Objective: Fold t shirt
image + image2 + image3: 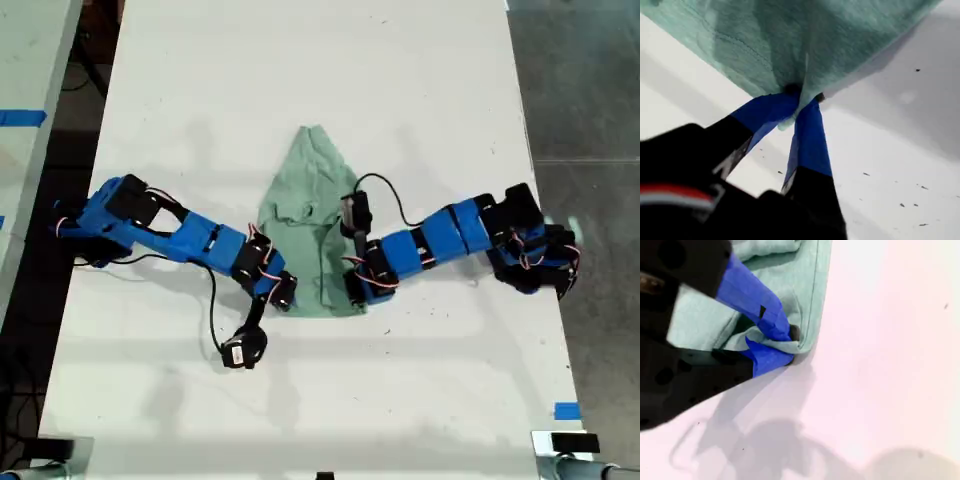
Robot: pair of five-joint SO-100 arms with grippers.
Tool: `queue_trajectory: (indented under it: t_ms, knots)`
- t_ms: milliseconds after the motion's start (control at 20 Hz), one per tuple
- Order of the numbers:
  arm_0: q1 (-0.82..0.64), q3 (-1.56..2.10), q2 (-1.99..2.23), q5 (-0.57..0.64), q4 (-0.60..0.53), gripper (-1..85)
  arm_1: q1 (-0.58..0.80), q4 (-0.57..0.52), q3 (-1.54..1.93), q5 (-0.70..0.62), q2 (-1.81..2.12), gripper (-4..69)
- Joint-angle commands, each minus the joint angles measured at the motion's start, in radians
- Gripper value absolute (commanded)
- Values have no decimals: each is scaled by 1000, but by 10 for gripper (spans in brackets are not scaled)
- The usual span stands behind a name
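T shirt (312,215) cloth is seen in the exterior view bunched mid-table (300,80) between two blue arms. In the first wrist view, my first gripper (802,102) is pinched shut on a lifted corner. In the second wrist view, my second gripper (787,345) is clamped on a hem lying on the table.

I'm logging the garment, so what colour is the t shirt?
Pale mint green, plain; the t shirt shows best in the exterior view.
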Motion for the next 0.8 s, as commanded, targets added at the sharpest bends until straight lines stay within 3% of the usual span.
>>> queue_trajectory:
  t_ms: [0,250,750]
  knots:
    - [28,-43,83,18,58,0,-40,160,-209,28,18,-17]
    - [-69,-40,278,77,186,0,55,135,-195,-91,236,-17]
    - [-580,-40,515,278,288,0,483,38,-107,-327,468,-18]
